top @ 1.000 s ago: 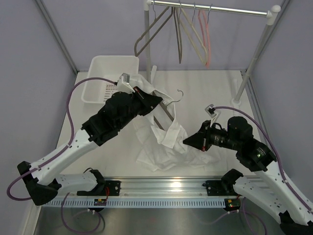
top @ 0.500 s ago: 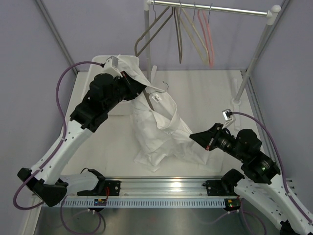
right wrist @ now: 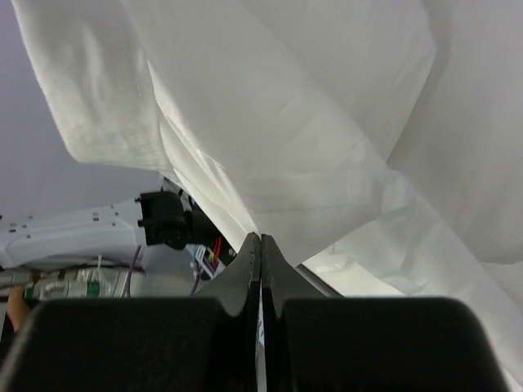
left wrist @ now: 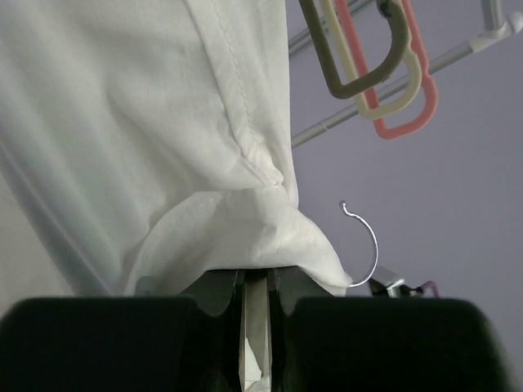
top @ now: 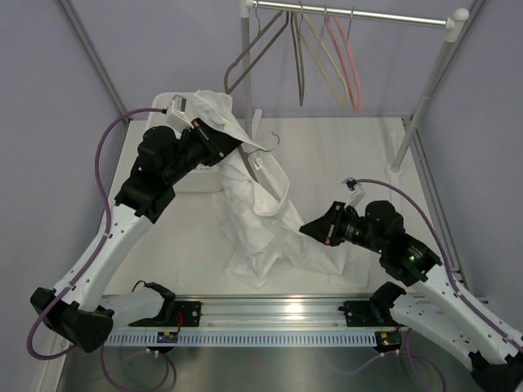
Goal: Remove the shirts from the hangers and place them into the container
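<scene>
While the shirt (top: 257, 212) is held stretched from far left to near right, left jaws are clamped on its top over the container (top: 161, 100), right jaws on its lower fabric. Hanger (top: 276, 143) judged not yet out: extraction is needed next.

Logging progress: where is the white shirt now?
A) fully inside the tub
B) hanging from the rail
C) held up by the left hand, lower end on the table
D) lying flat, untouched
C: the left hand pinches the shirt aloft while its hem trails on the table.
</scene>
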You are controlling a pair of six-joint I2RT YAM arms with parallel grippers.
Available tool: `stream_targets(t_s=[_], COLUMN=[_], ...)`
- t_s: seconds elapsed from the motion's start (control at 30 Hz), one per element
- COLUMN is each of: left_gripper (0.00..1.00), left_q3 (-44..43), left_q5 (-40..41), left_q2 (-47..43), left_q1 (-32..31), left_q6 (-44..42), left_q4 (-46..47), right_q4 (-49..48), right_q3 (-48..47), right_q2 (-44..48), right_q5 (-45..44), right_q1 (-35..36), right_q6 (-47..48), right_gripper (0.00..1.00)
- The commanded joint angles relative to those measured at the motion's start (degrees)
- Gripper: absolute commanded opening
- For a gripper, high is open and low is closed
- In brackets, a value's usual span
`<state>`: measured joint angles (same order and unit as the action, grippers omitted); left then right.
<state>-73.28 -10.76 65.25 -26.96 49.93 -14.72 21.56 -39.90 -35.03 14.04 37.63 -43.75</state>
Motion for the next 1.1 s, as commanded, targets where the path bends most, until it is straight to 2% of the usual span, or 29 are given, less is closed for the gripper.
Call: stream_targets(t_s=[0.0, 0.07, 0.1, 0.13, 0.17, 0.23, 0.37, 0.5, 0.6, 0.67, 0.77, 0.8, 0.9, 0.97, 1.0, 1.03, 1.07], left_gripper=[0.0, 0.0, 0.0, 0.0, 0.0, 0.0, 0.0, 0.0, 0.0, 0.0, 0.0, 0.0, 0.0, 0.0, 0.0, 0.0, 0.0], left_q3=[3.8, 6.8, 10.6, 13.0, 15.0, 17.8, 17.1, 16.0, 14.5, 15.5, 20.6, 21.7, 25.4, 25.1, 24.0, 23.8, 24.2], left_q5=[-0.4, 0.0, 0.2, 0.8, 0.9, -0.1, -2.1, -2.9, -0.4, 1.4, 7.6, 8.9, 12.3, 13.0, 13.0, 13.8, 13.9], left_q2=[-4.4, -5.6, -5.9, -6.5, -6.7, -6.5, -7.2, -9.2, -10.8, -12.3, -16.5, -18.2, -21.3, -22.2, -22.4, -23.2, -23.4], left_q1=[2.2, 2.2, 2.2, 2.1, 1.8, 1.6, 1.6, 1.6, 1.5, 1.5, 1.5, 1.5, 1.3, 1.0, 1.0, 1.1, 1.0], left_q6=[8.1, 11.2, 14.1, 15.3, 15.9, 16.2, 12.5, 12.3, 11.8, 12.2, 15.5, 18.5, 22.4, 20.8, 16.9, 15.2, 14.1], left_q4=[21.9, 28.1, 33.6, 37.5, 40.8, 45.7, 45.3, 43.0, 40.7, 40.7, 46.2, 46.9, 48.3, 46.5, 44.1, 42.5, 44.4], right_q4=[-5.5, -4.5, -3.5, -1.7, -1.0, 0.8, 1.5, 8.1, 10.7, 9.9, 3.2, 0.6, 2.0, 3.5, 2.7, 2.1, 1.5], right_q3=[2.0, -2.4, -6.6, -8.8, -10.6, -15.2, -13.7, -9.4, -5.5, -2.7, 2.4, 2.5, -0.8, -1.1, -0.7, 0.1, 2.2], right_q2=[-8.2, -16.1, -18.6, -20.8, -25.0, -27.7, -24.7, -22.4, -23.4, -25.2, -29.5, -31.2, -35.8, -33.5, -31.8, -30.0, -26.4], right_q5=[11.3, 10.8, 8.7, 4.6, 3.5, -1.6, -10.1, -26.1, -32.4, -33.4, -32.0, -31.3, -34.5, -40.6, -45.5, -47.8, -49.1], right_q1=[5.7, 14.0, 17.2, 23.2, 25.4, 30.3, 30.9, 30.9, 30.9, 30.8, 30.9, 30.9, 31.4, 34.9, 37.2, 41.6, 43.3], right_q6=[2.4, 5.7, 6.6, 8.2, 8.8, 8.8, 6.2, 2.2, -1.8, -5.4, -8.7, -8.4, -7.9, -9.6, -9.4, -9.6, -10.1], right_gripper=[0.0, 0.0, 0.0, 0.0, 0.0, 0.0, 0.0, 0.0, 0.0, 0.0, 0.0, 0.0, 0.0, 0.0, 0.0, 0.0, 0.0])
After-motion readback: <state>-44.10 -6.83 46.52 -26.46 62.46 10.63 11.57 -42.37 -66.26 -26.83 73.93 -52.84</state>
